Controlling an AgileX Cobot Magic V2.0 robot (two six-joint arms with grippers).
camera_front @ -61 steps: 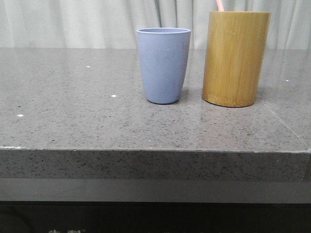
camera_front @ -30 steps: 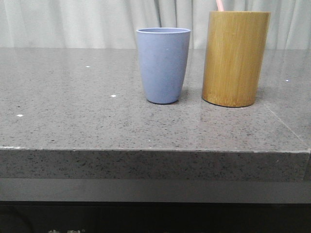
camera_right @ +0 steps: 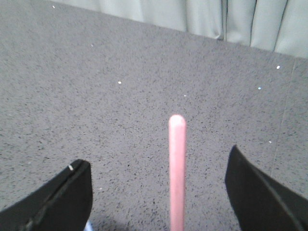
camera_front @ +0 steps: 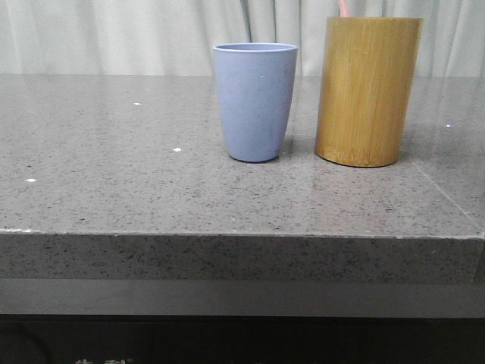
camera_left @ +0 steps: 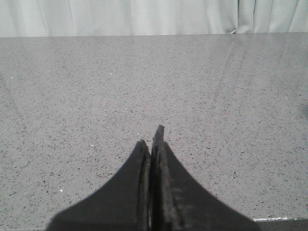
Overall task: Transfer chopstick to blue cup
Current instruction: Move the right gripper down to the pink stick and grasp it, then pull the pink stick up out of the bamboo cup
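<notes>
The blue cup (camera_front: 255, 101) stands upright on the grey table, just left of the taller bamboo holder (camera_front: 367, 91). A pale pink chopstick (camera_front: 343, 7) pokes out of the holder's top; only its tip shows in the front view. In the right wrist view the pink chopstick (camera_right: 177, 168) stands upright between the spread fingers of my right gripper (camera_right: 159, 161), which is open and touches nothing. My left gripper (camera_left: 151, 139) is shut and empty, over bare table. Neither gripper shows in the front view.
The grey speckled stone table (camera_front: 114, 174) has its front edge close to the camera. A pale curtain (camera_front: 114, 34) hangs behind the table. A seam runs across the tabletop at the right (camera_front: 447, 197).
</notes>
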